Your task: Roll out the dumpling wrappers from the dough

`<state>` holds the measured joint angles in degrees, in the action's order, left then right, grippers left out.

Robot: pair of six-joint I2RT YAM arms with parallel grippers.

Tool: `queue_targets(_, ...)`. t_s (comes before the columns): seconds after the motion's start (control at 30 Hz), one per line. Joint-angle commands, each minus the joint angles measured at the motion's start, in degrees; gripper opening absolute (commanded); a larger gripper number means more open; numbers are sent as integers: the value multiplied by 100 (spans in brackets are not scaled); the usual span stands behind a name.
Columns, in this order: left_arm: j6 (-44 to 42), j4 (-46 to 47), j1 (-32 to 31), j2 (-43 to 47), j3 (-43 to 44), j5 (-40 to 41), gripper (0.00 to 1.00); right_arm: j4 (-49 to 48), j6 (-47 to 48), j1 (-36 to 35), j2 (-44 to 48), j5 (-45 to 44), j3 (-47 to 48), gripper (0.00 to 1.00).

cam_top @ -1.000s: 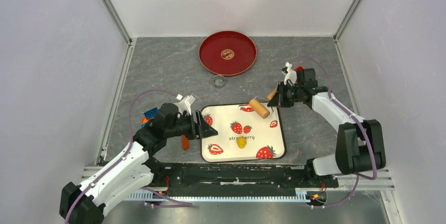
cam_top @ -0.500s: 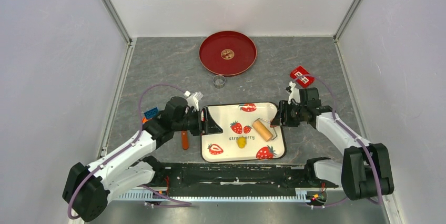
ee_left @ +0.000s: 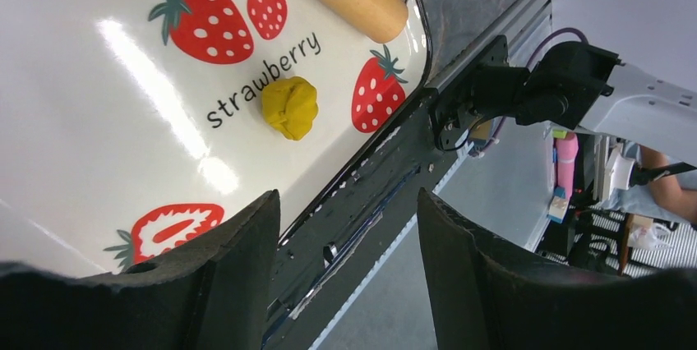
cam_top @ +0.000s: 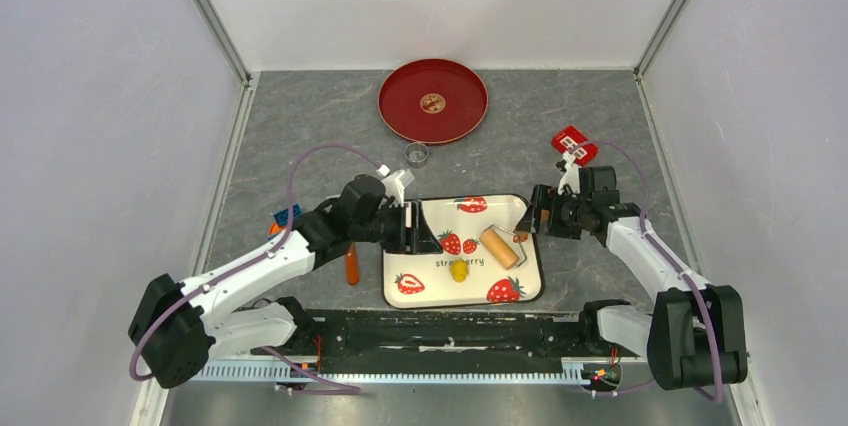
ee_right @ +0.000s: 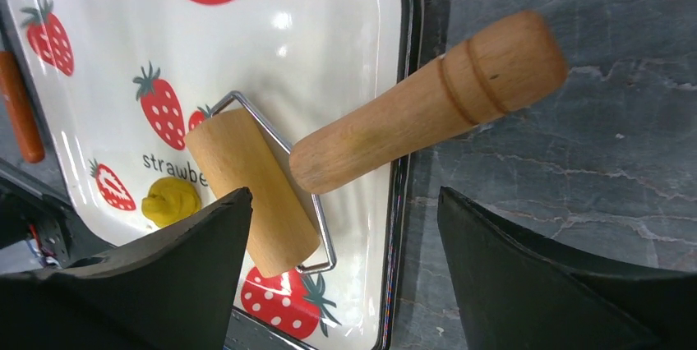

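Note:
A yellow lump of dough (cam_top: 459, 269) lies on the white strawberry tray (cam_top: 430, 284), just left of the wooden roller (cam_top: 498, 246). The roller's drum (ee_right: 253, 194) sits on the tray and its handle (ee_right: 427, 112) leans over the right rim. My right gripper (cam_top: 531, 218) stands open at that rim, its jaws wide on either side of the handle's end, touching nothing. My left gripper (cam_top: 430, 234) hovers open over the tray's left part, and its view shows the dough (ee_left: 289, 108) ahead. The red plate (cam_top: 400, 116) is empty.
A metal ring cutter (cam_top: 417, 154) stands between plate and tray. An orange stick (cam_top: 351, 268) and a blue block (cam_top: 287, 214) lie left of the tray under my left arm. A red block (cam_top: 574, 144) lies behind my right wrist. White walls enclose the table.
My right gripper brought the roller down onto the tray's right side and opened, letting it go. My left arm reached right, over the tray's left edge.

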<state>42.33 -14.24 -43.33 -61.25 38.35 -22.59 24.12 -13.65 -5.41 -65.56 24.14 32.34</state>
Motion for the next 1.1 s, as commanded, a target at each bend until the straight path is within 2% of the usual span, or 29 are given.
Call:
queue_targets(0.0, -247, 189, -348, -333, 385, 248, 66, -503, -222, 382, -60, 519, -98, 85)
queue_targets(0.3, -98, 490, -632, -533, 403, 354, 66, -1623, -672, 1576, -488, 1804, -729, 85)
queue_targets(0.63, -40, 597, -667, -422, 292, 349, 66, -2934, -1257, 1752, -1468, 2047, -898, 76)
queue_targets(0.83, -29, 584, -666, -385, 287, 339, 66, -3191, -1398, 1771, -1939, 1953, -822, 60)
queue_targets(0.93, -59, 589, -669, -372, 288, 283, 66, -3176, -1383, 1781, -2087, 1901, -774, 42)
queue_targets(1.03, -85, 589, -684, -375, 292, 216, 66, -3177, -1394, 1781, -2072, 1906, -749, 18)
queue_targets(1.07, -83, 589, -688, -370, 291, 211, 66, -3163, -1390, 1780, -2020, 1906, -731, 13)
